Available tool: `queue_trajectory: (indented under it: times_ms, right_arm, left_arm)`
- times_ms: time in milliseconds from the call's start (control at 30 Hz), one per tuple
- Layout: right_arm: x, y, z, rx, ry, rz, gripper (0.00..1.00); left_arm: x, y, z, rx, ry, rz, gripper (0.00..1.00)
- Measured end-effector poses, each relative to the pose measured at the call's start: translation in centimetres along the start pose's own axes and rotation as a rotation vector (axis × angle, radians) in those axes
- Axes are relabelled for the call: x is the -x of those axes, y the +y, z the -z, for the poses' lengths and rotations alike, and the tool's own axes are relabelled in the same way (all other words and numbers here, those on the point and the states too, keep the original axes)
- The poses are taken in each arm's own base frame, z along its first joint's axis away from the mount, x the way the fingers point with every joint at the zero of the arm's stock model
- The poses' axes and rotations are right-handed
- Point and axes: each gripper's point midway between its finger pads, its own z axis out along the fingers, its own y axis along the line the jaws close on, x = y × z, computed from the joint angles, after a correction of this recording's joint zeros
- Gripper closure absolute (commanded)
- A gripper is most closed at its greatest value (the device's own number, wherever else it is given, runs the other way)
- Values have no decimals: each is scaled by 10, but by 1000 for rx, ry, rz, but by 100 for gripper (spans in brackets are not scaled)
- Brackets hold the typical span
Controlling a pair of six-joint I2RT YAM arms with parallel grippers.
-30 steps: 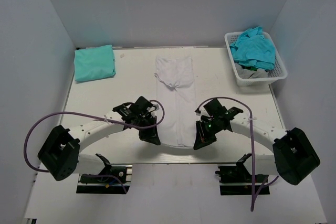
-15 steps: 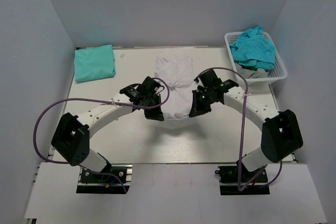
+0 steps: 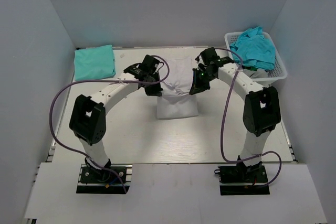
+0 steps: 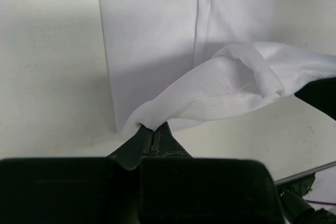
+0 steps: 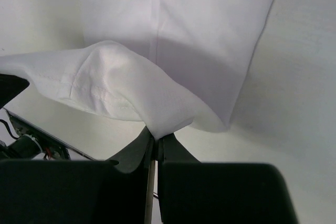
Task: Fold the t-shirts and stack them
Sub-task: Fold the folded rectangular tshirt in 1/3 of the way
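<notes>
- Beginning at the near side: the near part of the bench [image 3: 131, 140] carries no cloth now. One second ago the hem of the white t-shirt [image 3: 177, 106] lay there, close to the arm bases.
- Both arms have reached out far from their bases and have carried that hem away from the robot, over the shirt's own body.
- The left fingers [image 4: 152, 129] are pressed together on the left corner of the hem. In the left wrist view the stitched edge comes out directly from between the tips.
- The right fingers [image 5: 156, 137] pinch the right corner in the same way. The hem hangs between the two grips in a loose sag, above the flat cloth and not yet lying on it.
- The white t-shirt is now doubled, and its near edge is a fresh fold in the middle of the bench, so the shirt looks about two thirds as long as before.
- I judge that this fold is nearly made but not finished: the hem must still be lowered onto the collar end and released evenly, otherwise it may lie crooked.
- Farther away, one folded teal t-shirt [image 3: 94, 62] rests at the far left corner, where the stack will probably grow.
- At the far right, crumpled teal t-shirts [image 3: 254, 45] wait in the basket [image 3: 281, 73], as before.
</notes>
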Motion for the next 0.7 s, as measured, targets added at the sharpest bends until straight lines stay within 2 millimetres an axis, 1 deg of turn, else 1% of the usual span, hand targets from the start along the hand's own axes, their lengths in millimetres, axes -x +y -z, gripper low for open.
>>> queue_trajectory:
  times_ms: [133,233,300,367,600,700]
  right_arm:
    - [20,-5,-9,10,4,-8,100]
    - [31,-9,-18,18,4,-17,100]
    - [34,-12,-24,25,17,-27,100]
    - [35,-16,-31,28,33,-37,100]
    - [33,-27,-49,29,76,-58,100]
    - [37,-28,-55,32,81,-57,100]
  left_arm:
    - [15,4,-26,10,12,6,100]
    - [16,12,-43,21,37,18,100]
    - [18,18,-52,23,54,28,100]
    - [19,20,-59,12,67,33,100]
    - [21,17,-74,-51,97,31,100]
    - [21,14,-80,-70,104,29,100]
